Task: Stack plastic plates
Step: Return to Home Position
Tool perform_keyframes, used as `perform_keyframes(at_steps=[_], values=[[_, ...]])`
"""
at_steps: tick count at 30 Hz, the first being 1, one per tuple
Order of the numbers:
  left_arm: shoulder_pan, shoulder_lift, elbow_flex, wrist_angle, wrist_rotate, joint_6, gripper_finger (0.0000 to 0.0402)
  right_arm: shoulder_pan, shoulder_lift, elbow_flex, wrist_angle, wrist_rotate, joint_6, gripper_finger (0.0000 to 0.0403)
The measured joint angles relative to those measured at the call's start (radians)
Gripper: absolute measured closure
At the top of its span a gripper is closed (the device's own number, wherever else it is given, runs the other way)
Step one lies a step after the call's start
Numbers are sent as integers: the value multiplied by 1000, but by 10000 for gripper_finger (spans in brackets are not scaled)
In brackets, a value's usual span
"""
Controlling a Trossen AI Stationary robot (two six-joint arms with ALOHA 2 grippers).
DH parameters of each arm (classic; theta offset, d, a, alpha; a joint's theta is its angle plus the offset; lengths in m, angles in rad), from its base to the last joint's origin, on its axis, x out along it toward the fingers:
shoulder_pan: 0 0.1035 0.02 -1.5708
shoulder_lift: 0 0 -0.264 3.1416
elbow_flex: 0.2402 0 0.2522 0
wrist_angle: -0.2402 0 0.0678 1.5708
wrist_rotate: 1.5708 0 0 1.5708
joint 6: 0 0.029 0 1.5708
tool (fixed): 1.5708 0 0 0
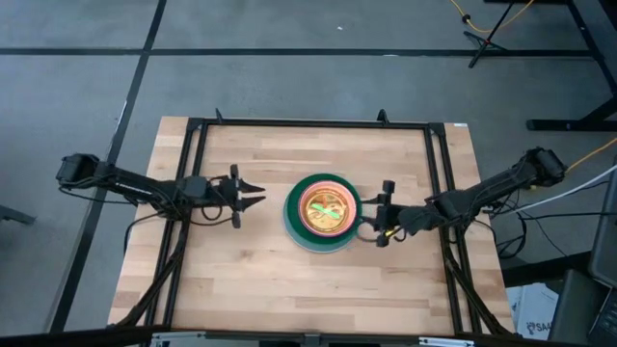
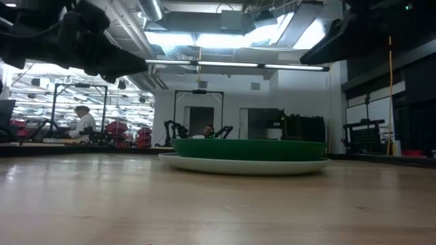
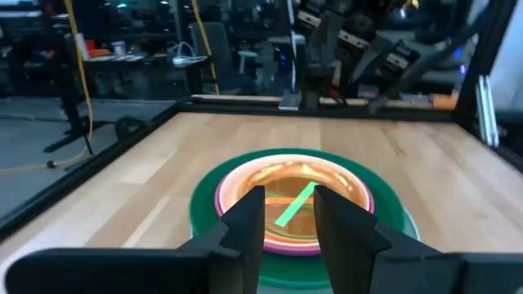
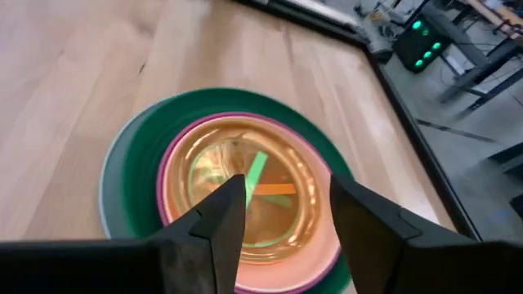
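High view shows one stack of plastic plates [image 1: 323, 211] near the middle of the table [image 1: 251, 280], well apart from every edge, with bare wood all round. The left gripper [image 1: 262, 196] hovers near its left side, fingers apart. The right gripper [image 1: 366, 218] hangs just beside its right rim, fingers apart too. Four rim colours show: light blue, dark green, magenta, orange. The full plate count cannot be told.

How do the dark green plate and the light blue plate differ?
Colour: the dark green plate is deep green, the light blue plate pale. Position: the light blue plate lies on the table at the bottom; the dark green plate rests on it. Exposure: the light blue plate shows only a thin rim, the dark green plate a broader ring. Both are round and large.
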Motion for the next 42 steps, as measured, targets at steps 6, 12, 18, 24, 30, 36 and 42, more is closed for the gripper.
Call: perform_keyframes(at_steps=[6, 12, 18, 24, 30, 36, 42], values=[[12, -143, -52, -46, -9, -56, 301, -73, -181, -104, 25, -101, 5, 259], [12, -204, -58, -118, -33, -59, 301, -167, -338, -255, 136, -325, 0, 303], [12, -206, -58, -124, -32, -81, 301, -293, -461, -348, 165, -488, 1, 334], [12, -207, -58, -128, -36, -81, 301, -410, -570, -401, 142, -632, 47, 351], [12, -207, -58, -132, -36, -82, 301, -489, -690, -403, 34, -645, 49, 352], [12, -208, -58, -132, -43, -81, 301, -510, -809, -423, 16, -645, 54, 352], [12, -225, -58, -133, -63, -81, 301, -510, -915, -457, 13, -608, 75, 352]])
